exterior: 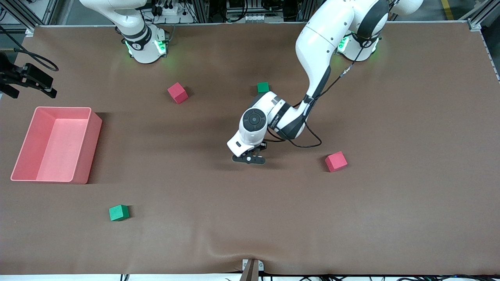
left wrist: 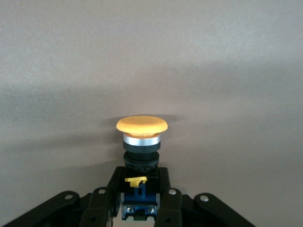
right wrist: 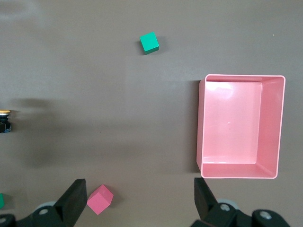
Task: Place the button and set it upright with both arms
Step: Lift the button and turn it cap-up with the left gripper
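The button [left wrist: 141, 142] has an orange cap, a silver ring and a black-and-blue body. My left gripper [left wrist: 139, 189] is shut on its body, one finger on each side, with the cap pointing away from the palm. In the front view the left gripper [exterior: 249, 158] is low over the middle of the table and hides the button. The button's cap and black body show at the edge of the right wrist view [right wrist: 4, 120]. My right gripper [right wrist: 139, 198] is open and empty, high above the table, and at the left edge of the front view.
A pink bin [exterior: 23, 156] stands at the right arm's end of the table and also shows in the right wrist view [right wrist: 241, 75]. Red cubes [exterior: 177, 93] [exterior: 336, 161] and green cubes [exterior: 263, 87] [exterior: 118, 212] lie scattered. One red cube [right wrist: 100, 199] lies below the right gripper.
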